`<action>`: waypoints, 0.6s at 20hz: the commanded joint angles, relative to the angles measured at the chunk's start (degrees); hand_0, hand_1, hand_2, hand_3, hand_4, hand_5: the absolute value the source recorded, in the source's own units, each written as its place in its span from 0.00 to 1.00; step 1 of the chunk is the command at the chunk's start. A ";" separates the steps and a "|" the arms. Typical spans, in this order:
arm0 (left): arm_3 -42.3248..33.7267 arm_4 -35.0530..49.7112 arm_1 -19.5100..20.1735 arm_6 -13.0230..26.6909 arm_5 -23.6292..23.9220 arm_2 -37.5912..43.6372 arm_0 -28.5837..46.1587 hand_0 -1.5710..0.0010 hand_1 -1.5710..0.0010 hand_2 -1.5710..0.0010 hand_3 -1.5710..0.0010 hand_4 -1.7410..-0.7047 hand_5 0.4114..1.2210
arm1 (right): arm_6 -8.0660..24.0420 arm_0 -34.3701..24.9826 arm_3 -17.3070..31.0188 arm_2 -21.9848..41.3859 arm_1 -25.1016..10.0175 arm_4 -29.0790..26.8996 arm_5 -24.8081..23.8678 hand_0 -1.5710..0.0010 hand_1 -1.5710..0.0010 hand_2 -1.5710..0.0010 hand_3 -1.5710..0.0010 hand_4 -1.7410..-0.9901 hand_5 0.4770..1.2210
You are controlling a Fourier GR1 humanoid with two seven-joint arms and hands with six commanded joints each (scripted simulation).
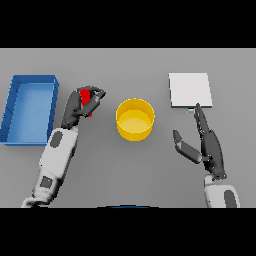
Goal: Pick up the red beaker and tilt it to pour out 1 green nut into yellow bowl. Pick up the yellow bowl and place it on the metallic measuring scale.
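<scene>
landmark: yellow bowl [135, 119], upright on the grey table [125, 170], near the middle of the view
yellow bowl contents: inside looks plain yellow, can't make out any nut in it
red beaker [86, 98]: to the left of the yellow bowl, apart from it, not touching; mostly covered by dark fingers, only a red patch shows
red beaker tilt: can't tell, too much hidden by the hand
left hand [80, 105]: left of the yellow bowl, fingers and thumb curled round the red beaker, gripping it; beaker sits inside the grasp at the upper part of the hand
left arm: white and grey forearm [57, 160] runs from the lower left up toward the hand, well to the left of and below the bowl
right hand [207, 145]: to the right of the yellow bowl and slightly below it, well apart from it; fingers straight and spread from the thumb, holding nothing
right hand fingers [200, 116]: pointing up toward the scale, tips just below its lower edge; contact with it can't be told
metallic measuring scale [190, 90]: flat pale square plate, up and to the right of the yellow bowl, apart from it, nothing on top
scale detail: small bluish mark [191, 111] at its lower edge, just beside the fingertips
blue bin [31, 107]: open rectangular tray far left of the yellow bowl, beyond the left hand, near the arm but not touching
</scene>
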 commanded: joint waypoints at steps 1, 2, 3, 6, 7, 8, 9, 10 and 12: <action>0.45 0.01 -0.41 -0.46 0.11 0.26 -0.23 0.23 0.23 0.22 0.23 0.29 0.86 | -0.38 -0.13 -0.73 -0.10 -0.13 -0.23 0.04 1.00 1.00 1.00 1.00 0.60 0.28; 0.69 -0.06 -0.29 -0.12 -0.13 0.55 -0.43 0.19 0.18 0.18 0.18 0.28 0.89 | 0.21 -0.62 -0.57 -0.56 -0.53 -0.52 0.11 1.00 1.00 1.00 1.00 0.60 0.28; 0.84 -0.30 -0.60 -1.14 0.70 0.80 -0.42 0.15 0.15 0.14 0.14 0.23 0.89 | 0.80 -1.08 -0.45 -0.05 -0.14 -0.22 0.12 1.00 1.00 1.00 1.00 0.59 0.27; 0.41 1.35 -0.81 -2.68 1.08 0.87 -1.01 0.08 0.07 0.07 0.07 0.12 0.87 | -0.62 -1.58 1.61 0.11 0.18 0.06 0.24 1.00 1.00 1.00 1.00 0.60 0.27; 0.27 1.74 -0.71 -2.96 1.20 0.70 -1.22 0.06 0.06 0.06 0.06 0.09 0.87 | -1.38 -1.36 1.42 0.39 0.13 0.55 0.12 1.00 1.00 1.00 1.00 0.61 0.27; -0.32 1.94 -0.42 -3.54 1.39 0.36 -1.21 0.05 0.05 0.05 0.05 0.07 0.86 | -1.53 -1.18 1.27 0.43 -0.13 0.79 0.16 1.00 1.00 1.00 1.00 0.62 0.26; -1.58 2.05 0.01 -3.68 1.59 -0.04 -1.07 0.04 0.04 0.04 0.04 0.06 0.85 | -1.21 -1.34 1.13 0.47 -0.17 1.51 -0.44 1.00 1.00 1.00 1.00 0.64 0.26; -3.05 2.29 0.73 -3.55 1.74 -0.26 -0.80 0.03 0.03 0.03 0.03 0.05 0.85 | -1.42 -1.26 1.08 0.66 0.05 1.66 -0.57 1.00 1.00 1.00 1.00 0.65 0.26; -5.20 1.44 0.92 -2.55 2.85 -1.76 -1.34 0.02 0.02 0.02 0.02 0.03 0.85 | -1.57 -1.16 1.33 0.70 0.07 1.40 -0.21 1.00 1.00 1.00 1.00 0.65 0.26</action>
